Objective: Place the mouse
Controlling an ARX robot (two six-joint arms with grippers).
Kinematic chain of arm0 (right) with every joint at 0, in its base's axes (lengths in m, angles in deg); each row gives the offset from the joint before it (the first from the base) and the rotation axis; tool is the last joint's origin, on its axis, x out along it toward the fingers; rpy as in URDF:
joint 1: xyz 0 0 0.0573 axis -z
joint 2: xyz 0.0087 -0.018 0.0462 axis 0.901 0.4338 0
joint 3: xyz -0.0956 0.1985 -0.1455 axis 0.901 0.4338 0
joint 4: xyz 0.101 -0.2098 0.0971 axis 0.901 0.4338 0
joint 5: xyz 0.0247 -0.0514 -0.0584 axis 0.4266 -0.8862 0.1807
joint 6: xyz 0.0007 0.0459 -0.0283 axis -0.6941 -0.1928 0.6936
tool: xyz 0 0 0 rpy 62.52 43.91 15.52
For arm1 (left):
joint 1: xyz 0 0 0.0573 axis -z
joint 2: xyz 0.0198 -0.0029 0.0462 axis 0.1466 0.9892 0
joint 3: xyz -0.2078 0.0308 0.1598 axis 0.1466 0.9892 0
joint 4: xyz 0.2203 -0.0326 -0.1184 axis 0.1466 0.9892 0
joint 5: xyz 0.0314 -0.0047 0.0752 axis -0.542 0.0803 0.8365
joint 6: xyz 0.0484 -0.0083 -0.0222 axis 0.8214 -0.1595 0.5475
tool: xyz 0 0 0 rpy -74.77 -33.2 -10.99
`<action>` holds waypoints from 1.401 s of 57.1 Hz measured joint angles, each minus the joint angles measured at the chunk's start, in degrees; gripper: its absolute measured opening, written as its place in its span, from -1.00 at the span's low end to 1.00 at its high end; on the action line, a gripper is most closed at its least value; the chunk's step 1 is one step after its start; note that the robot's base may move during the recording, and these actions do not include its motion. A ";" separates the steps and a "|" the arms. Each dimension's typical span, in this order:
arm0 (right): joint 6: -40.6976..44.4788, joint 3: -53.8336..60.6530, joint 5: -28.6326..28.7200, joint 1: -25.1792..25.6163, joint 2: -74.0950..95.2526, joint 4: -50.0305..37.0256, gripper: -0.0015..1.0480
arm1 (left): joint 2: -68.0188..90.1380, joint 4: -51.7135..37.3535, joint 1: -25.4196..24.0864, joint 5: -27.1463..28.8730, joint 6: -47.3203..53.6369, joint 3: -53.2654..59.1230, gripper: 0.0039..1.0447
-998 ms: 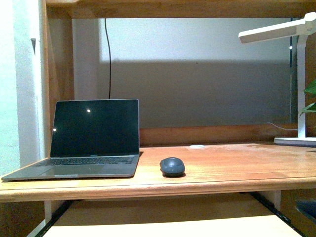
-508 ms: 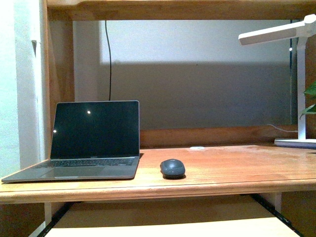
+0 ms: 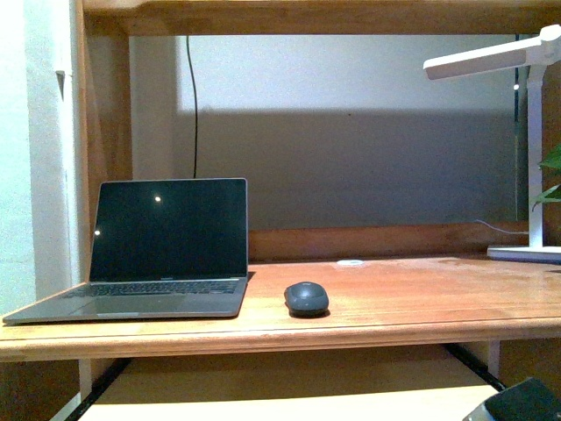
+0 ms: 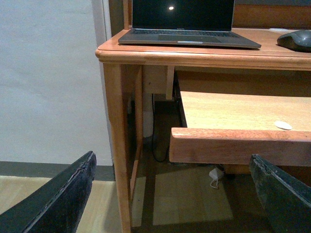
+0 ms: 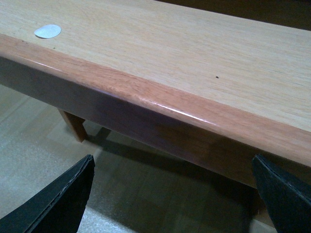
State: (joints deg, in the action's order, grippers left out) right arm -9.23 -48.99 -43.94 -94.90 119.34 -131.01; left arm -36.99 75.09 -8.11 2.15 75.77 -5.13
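A dark shape now pokes into the bottom right corner of the front view, likely the right arm coming up from below, which suggests the reach for the mouse is only starting. The mouse sits on the counter just beside the laptop, right where it lay half a second ago, untouched. Both grippers hang low by the pull-out shelf, the left gripper and the right gripper each spread wide with nothing between the fingers, well apart from the mouse.
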 joint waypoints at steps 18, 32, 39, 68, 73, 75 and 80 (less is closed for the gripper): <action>-1.09 -8.92 -4.33 -2.84 9.44 -0.96 0.86 | 0.00 0.00 0.00 0.00 0.00 0.00 0.86; -1.29 -25.33 -8.63 -5.35 20.81 2.38 0.86 | 0.00 0.00 0.00 0.00 0.00 0.00 0.86; -0.94 -34.71 -10.10 -6.60 26.77 4.59 0.86 | 0.00 0.00 0.00 0.00 0.00 0.00 0.86; -3.06 -55.71 -14.08 -9.14 39.76 11.89 0.86 | 0.00 0.00 0.00 0.00 -0.02 0.00 0.86; -3.76 -55.82 -14.03 -9.18 39.80 11.82 0.86 | 0.00 0.00 0.00 0.00 0.00 0.00 0.86; -4.15 -55.74 -13.86 -9.14 39.76 11.65 0.86 | 0.00 0.00 -0.02 0.00 0.00 0.00 0.86; -4.81 -54.29 -13.05 -8.76 39.01 10.62 0.86 | 0.00 0.00 0.00 0.00 0.00 0.00 0.86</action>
State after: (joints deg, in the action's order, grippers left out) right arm -14.04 -103.28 -56.99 -103.67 158.36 -120.39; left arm -36.99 75.09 -8.11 2.15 75.77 -5.13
